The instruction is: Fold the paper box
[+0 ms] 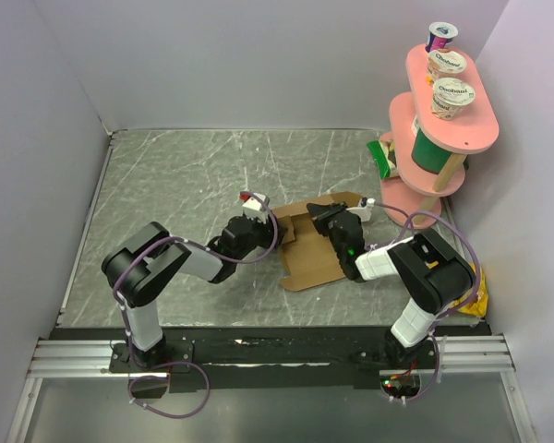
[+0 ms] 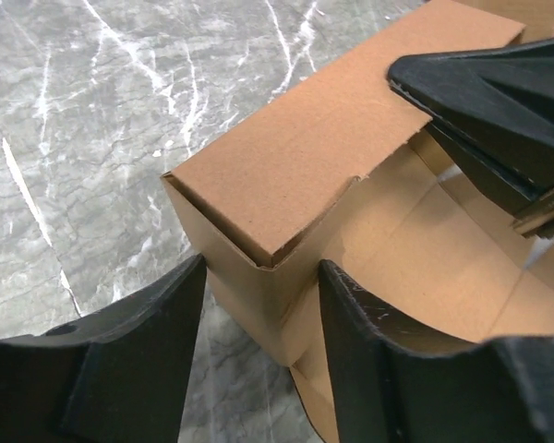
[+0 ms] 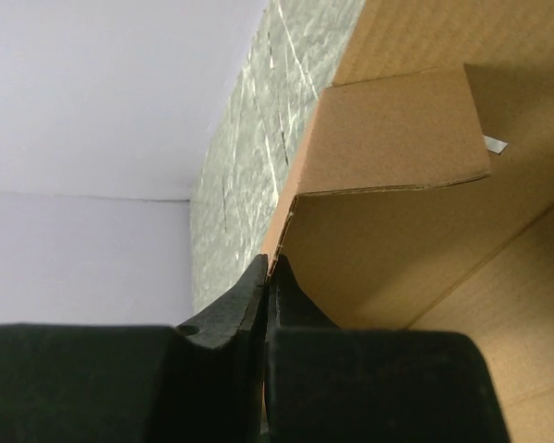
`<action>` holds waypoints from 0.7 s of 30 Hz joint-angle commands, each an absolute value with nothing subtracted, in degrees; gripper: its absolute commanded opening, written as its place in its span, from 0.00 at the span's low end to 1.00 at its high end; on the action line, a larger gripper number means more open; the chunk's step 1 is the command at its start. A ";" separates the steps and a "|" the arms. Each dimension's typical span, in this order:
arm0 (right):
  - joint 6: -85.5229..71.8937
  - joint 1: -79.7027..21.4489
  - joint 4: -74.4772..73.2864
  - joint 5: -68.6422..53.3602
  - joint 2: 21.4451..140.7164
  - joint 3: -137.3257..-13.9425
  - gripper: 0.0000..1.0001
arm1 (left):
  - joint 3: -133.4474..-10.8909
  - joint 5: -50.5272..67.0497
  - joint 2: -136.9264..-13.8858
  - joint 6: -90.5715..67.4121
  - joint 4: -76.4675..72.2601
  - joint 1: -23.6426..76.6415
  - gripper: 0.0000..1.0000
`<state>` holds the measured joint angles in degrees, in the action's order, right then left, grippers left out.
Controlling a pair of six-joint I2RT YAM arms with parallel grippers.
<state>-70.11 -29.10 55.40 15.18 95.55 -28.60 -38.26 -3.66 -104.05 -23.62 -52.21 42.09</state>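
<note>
The paper box (image 1: 307,251) is brown cardboard, partly folded, lying mid-table between both arms. My left gripper (image 1: 266,224) is at its left end. In the left wrist view it is open (image 2: 258,318), its fingers (image 2: 143,351) straddling a raised folded corner of the box (image 2: 277,175); the left finger stands apart from the card, the right one lies against it. My right gripper (image 1: 335,224) is over the box's right part and also shows in the left wrist view (image 2: 499,101). In the right wrist view it is shut (image 3: 271,269) on the thin edge of an upright wall of the box (image 3: 388,240).
A pink tiered stand (image 1: 443,129) with yogurt cups (image 1: 453,97) and a green can (image 1: 432,148) stands at the back right. A green packet (image 1: 381,157) lies by its foot. A yellow thing (image 1: 477,300) lies by the right arm. White walls enclose the table.
</note>
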 commanded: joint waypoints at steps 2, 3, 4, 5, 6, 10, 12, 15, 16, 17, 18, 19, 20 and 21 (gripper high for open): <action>-66.71 -30.06 57.48 13.71 96.68 -25.67 0.00 | -39.55 -11.07 -106.35 -23.82 -51.33 44.29 0.52; -66.45 -30.06 57.57 13.97 96.33 -25.40 0.00 | -39.72 -13.42 -106.70 -23.91 -50.72 45.17 0.51; -66.36 -30.06 57.31 14.24 96.24 -25.31 0.00 | -39.81 -14.58 -106.79 -23.99 -50.19 45.61 0.49; -66.18 -30.06 56.87 14.41 95.98 -25.31 0.00 | -40.08 -15.98 -107.14 -23.99 -49.49 46.14 0.48; -66.01 -30.06 56.78 14.50 95.63 -25.23 0.00 | -40.69 -18.08 -107.49 -23.91 -48.79 47.10 0.47; -65.92 -30.15 56.60 14.68 95.27 -25.14 0.00 | -40.87 -22.57 -108.02 -23.91 -47.46 49.48 0.47; -65.92 -30.15 56.43 14.77 95.10 -25.14 0.00 | -40.52 -23.81 -108.11 -24.17 -47.55 50.44 0.48; -65.92 -30.15 56.16 14.68 95.01 -25.31 0.00 | -39.03 -24.52 -107.84 -24.52 -48.95 50.89 0.53; -66.00 -30.23 55.90 14.68 95.01 -25.31 0.00 | -38.50 -24.61 -107.67 -24.61 -49.48 50.98 0.57; -66.01 -30.23 55.55 14.68 94.84 -25.57 0.00 | -37.97 -24.00 -107.49 -24.44 -50.79 50.98 0.59; -66.09 -30.15 54.33 14.59 94.66 -25.75 0.00 | -36.84 -23.47 -107.23 -24.09 -51.93 51.06 0.62; -66.27 -30.15 53.36 14.68 94.40 -26.01 0.00 | -36.30 -23.38 -107.05 -23.73 -52.47 51.15 0.64; -66.10 -30.23 53.09 14.85 94.13 -26.10 0.00 | -36.12 -23.38 -107.05 -23.64 -52.64 51.15 0.64; -66.09 -30.41 52.91 15.20 94.04 -26.10 0.00 | -36.38 -23.29 -107.14 -23.47 -51.95 51.15 0.64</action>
